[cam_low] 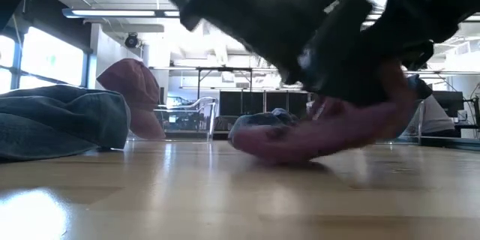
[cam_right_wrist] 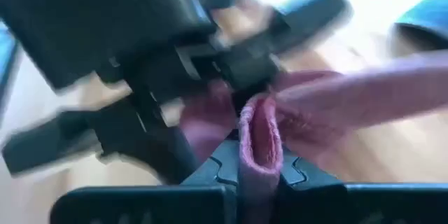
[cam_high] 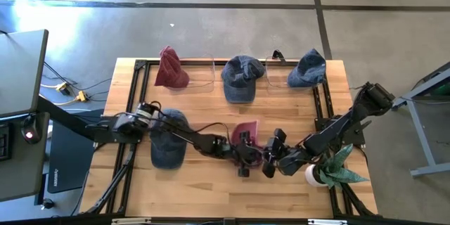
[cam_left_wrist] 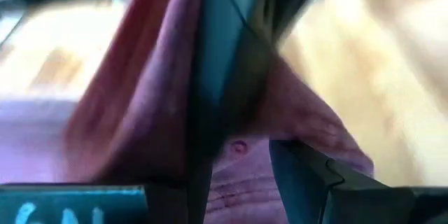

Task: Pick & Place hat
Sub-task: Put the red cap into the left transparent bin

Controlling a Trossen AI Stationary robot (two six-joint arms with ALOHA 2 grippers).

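A pink hat [cam_high: 246, 129] lies in the middle of the table, toward its near edge, with both grippers on it. My left gripper [cam_high: 243, 156] reaches in from the table's left and has pink cloth [cam_left_wrist: 280, 112] between its fingers. From the right, my right gripper [cam_right_wrist: 257, 176] is shut on a fold of the hat. In the low view the hat [cam_low: 300, 142] rests on the wood by its underside, under the dark grippers. A denim hat [cam_high: 169, 139] lies flat under the left arm. My left gripper has the pink hat's bunched cloth [cam_left_wrist: 238, 150] between its two fingers, slanting down from the table's left. The blurred wrist view hides which part of the hat this is. The hat's underside [cam_low: 289, 156] stays on the table. My right gripper pinches a narrow upright fold of the hat's cloth [cam_right_wrist: 257, 136] between its two fingers, at least two layers thick. The fingers slant down from the table's right. From the fold the cloth runs away toward the left gripper [cam_right_wrist: 210, 70].
Along the far edge a maroon hat [cam_high: 170, 68], a denim hat [cam_high: 241, 77] and a blue hat [cam_high: 308, 68] sit by clear stands [cam_high: 204, 77]. A white pot with a green plant [cam_high: 332, 170] stands just beside the right arm, near the front right.
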